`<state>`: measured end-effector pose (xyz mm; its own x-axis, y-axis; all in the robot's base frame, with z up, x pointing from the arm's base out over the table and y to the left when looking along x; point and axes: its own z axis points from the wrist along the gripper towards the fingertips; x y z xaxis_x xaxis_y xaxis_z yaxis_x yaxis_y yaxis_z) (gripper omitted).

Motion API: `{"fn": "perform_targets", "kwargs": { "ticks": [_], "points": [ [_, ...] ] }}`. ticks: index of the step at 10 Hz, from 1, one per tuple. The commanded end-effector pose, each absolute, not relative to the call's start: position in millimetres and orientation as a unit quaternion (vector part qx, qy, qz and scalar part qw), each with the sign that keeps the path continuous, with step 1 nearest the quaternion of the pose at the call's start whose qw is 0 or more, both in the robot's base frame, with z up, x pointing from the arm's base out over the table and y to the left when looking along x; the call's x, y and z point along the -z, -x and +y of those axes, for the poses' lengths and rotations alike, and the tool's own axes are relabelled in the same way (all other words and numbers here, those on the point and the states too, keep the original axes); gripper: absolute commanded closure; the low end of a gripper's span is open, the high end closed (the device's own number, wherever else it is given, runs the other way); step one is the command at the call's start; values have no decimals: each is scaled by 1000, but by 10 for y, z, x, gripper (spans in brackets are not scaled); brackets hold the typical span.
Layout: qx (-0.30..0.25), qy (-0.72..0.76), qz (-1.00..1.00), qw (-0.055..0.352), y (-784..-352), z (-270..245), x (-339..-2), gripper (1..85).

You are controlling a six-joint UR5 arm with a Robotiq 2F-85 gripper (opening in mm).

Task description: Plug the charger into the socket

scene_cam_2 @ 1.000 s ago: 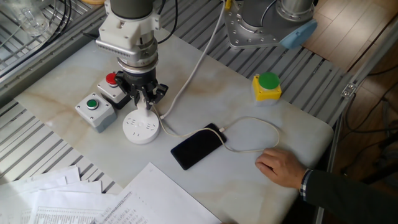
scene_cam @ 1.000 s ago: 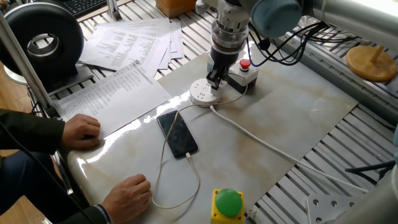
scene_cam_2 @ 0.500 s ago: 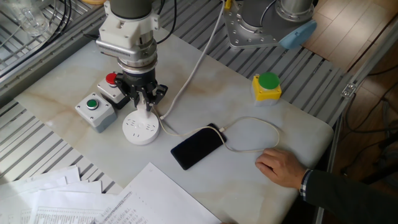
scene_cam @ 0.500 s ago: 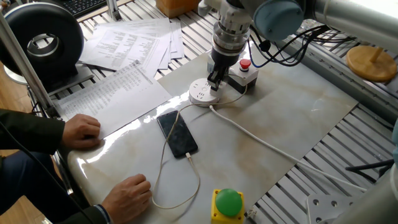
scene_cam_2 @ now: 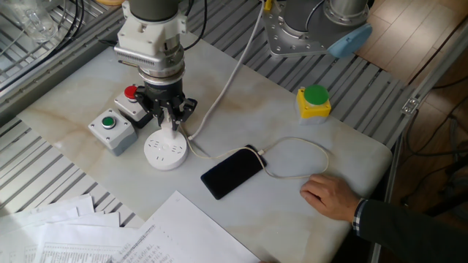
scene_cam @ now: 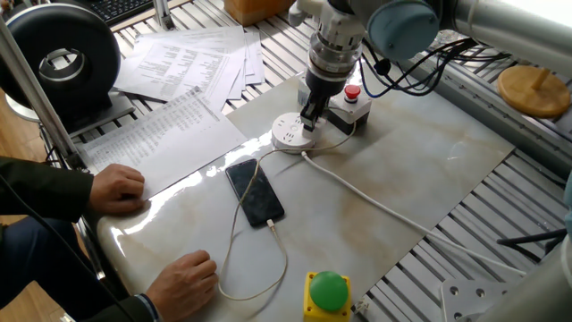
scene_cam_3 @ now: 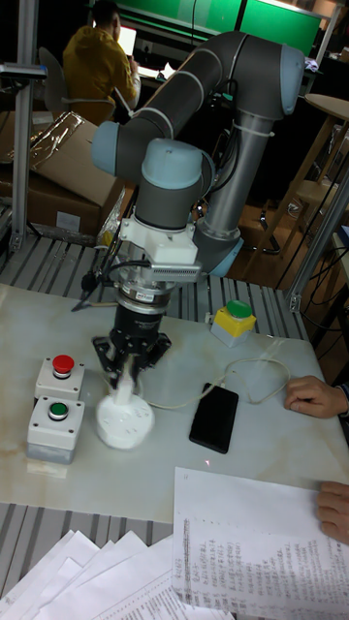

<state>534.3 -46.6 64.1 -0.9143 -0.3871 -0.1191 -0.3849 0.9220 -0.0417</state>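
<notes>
In one fixed view the gripper [scene_cam: 308, 114] stood over the socket's [scene_cam: 291, 132] far edge, hiding the charger. The other fixed view showed the charger [scene_cam_2: 170, 122], white, pinched between nearly closed fingers just above the socket [scene_cam_2: 164, 151], beside the phone [scene_cam_2: 233, 174]. The tall fixed view showed the charger [scene_cam_3: 126, 387] meeting the socket [scene_cam_3: 124, 423].
</notes>
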Motion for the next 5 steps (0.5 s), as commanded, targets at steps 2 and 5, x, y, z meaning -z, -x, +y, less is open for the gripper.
{"fn": "perform_targets", "kwargs": {
  "ticks": [2,5],
  "points": [
    [6,229,971,68,-5376,-467,-865,610],
    [-4,258,963,76,-5398,-405,-944,343]
  ]
}}
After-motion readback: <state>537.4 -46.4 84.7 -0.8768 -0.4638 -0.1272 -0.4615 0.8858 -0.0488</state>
